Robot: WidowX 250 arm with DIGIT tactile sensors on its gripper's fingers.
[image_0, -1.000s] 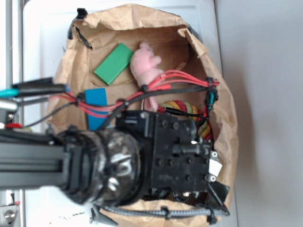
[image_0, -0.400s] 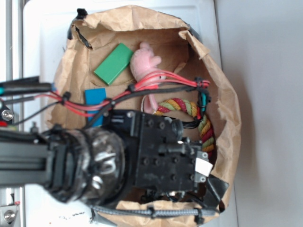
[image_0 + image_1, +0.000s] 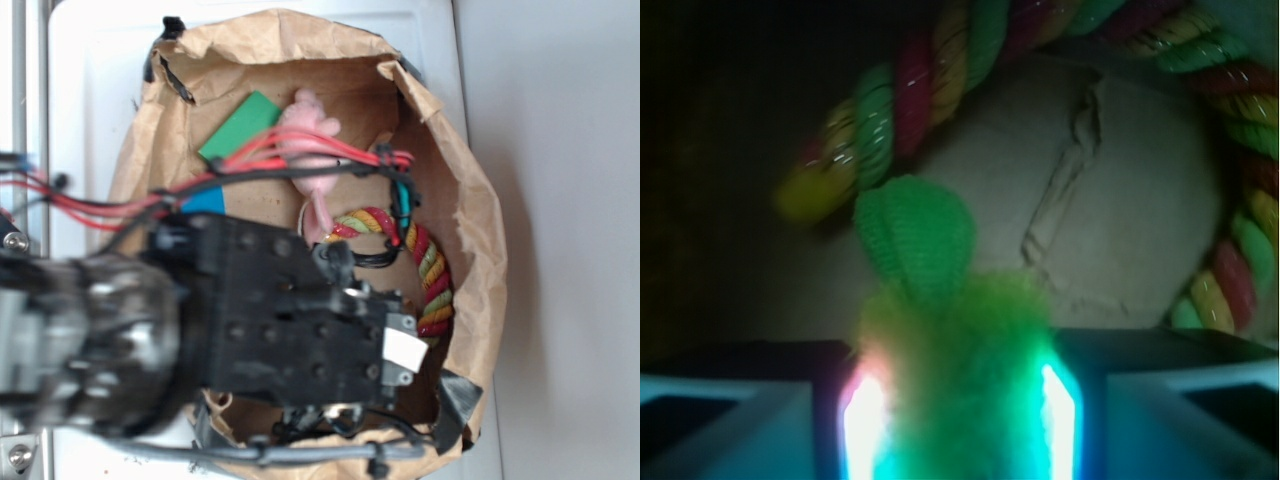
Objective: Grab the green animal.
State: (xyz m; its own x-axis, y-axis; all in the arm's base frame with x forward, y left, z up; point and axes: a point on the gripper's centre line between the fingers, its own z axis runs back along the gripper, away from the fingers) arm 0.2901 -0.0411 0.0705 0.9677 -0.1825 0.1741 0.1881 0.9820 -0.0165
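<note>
The fuzzy lime-green plush animal (image 3: 945, 330) sits inside the crumpled brown paper bag (image 3: 480, 240), beside the multicoloured braided rope ring (image 3: 940, 70). The black gripper (image 3: 960, 415) is clenched on its body, fingers (image 3: 865, 425) pressing both sides. The grasp looks made; lifting it out of the bag remains.

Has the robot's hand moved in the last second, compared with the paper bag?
Yes. In the exterior view the arm's black body has shifted left against the paper bag, baring more of the rope ring. The hand itself shows in both views.

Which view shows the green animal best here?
The wrist view: the green animal fills the lower centre, its fuzzy body between the tool's lit fingers, below the rope ring. In the exterior view the arm hides it entirely.
</note>
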